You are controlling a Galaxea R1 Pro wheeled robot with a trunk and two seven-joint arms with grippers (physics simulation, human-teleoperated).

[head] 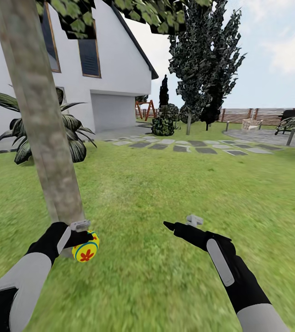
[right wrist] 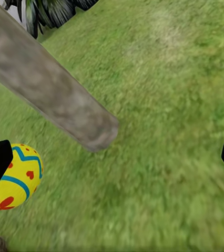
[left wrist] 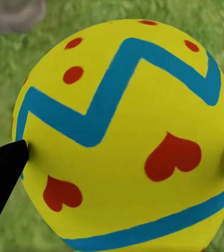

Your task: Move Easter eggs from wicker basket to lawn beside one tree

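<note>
Left tool (head: 83, 236) clamps an Easter egg (head: 86, 247) beside the tree (head: 50, 152); right tool (head: 180, 224) apart, empty; released high, egg may roll off

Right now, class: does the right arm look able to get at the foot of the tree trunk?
Probably yes. The right gripper hangs with jaws open over bare lawn, nothing lying between it and the tree trunk. Only the left gripper, holding an Easter egg, crowds that spot.
</note>
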